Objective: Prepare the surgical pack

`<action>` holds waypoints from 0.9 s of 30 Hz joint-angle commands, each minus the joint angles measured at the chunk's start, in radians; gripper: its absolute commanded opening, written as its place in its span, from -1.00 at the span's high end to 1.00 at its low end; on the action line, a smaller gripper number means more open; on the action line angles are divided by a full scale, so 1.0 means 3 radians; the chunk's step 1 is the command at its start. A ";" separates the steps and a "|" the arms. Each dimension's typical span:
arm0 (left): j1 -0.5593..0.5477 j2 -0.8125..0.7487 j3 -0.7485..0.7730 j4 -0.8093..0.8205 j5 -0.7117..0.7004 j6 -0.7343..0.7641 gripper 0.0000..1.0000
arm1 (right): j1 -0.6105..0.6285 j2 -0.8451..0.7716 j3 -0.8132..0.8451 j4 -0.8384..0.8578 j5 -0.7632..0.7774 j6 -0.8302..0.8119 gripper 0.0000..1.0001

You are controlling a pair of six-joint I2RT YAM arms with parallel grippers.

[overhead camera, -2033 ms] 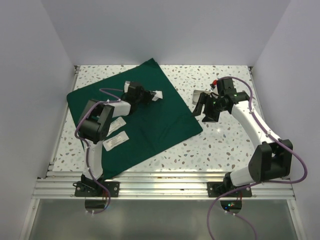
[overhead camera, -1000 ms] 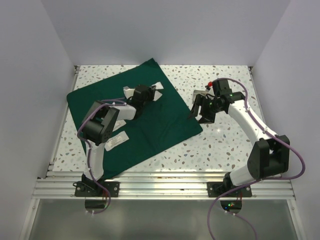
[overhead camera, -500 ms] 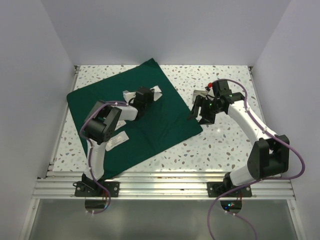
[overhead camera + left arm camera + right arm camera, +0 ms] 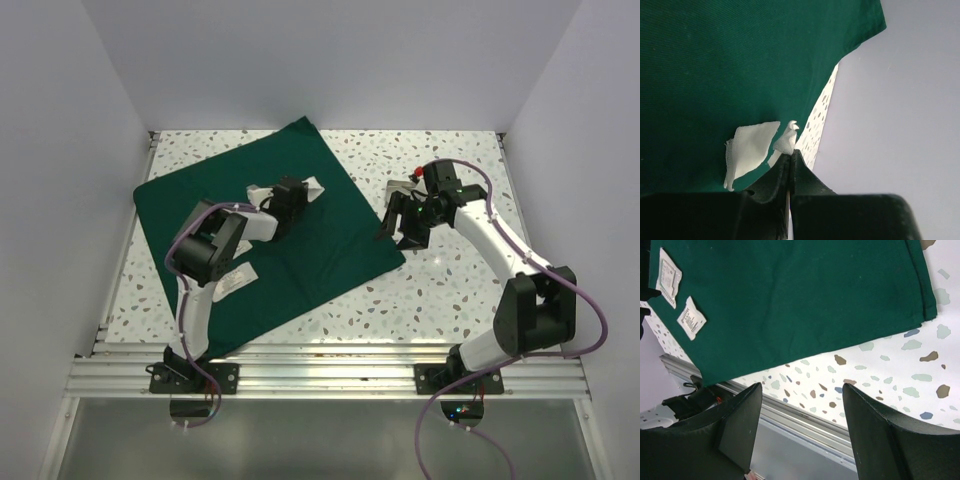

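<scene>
Gauze (image 4: 786,142) pinched in left tool (image 4: 790,158) over drape (image 4: 715,60), right tool (image 4: 801,386) spread

The top view is brightly and evenly lit, and everything in it is seen sharply. Only soft, faint shadows are cast on the table (image 4: 450,290). A white shine is seen on the metal rail (image 4: 330,352) at 6 o'clock. In both wrist views the green cloth (image 4: 715,65) is shown clear and well lit, and the gauze pad (image 4: 752,147) is very bright. The left gripper (image 4: 790,156) and right gripper (image 4: 801,386) are left dark and slightly blurred at 6 o'clock.
</scene>
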 commanded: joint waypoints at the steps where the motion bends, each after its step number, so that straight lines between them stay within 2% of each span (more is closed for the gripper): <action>1: -0.0008 0.0054 0.0121 -0.0038 -0.0164 -0.0035 1.00 | 0.0020 0.0026 -0.0008 0.0040 -0.0076 -0.0038 -0.37; 17: -0.0013 0.0090 0.0070 -0.0053 -0.0097 -0.0101 1.00 | 0.0020 0.0036 -0.0018 0.0061 -0.0086 -0.0038 -0.37; 27: -0.0023 -0.0043 -0.0053 -0.0150 -0.0056 -0.0101 0.71 | 0.0020 0.0036 -0.0023 0.0076 -0.0116 -0.0017 -0.38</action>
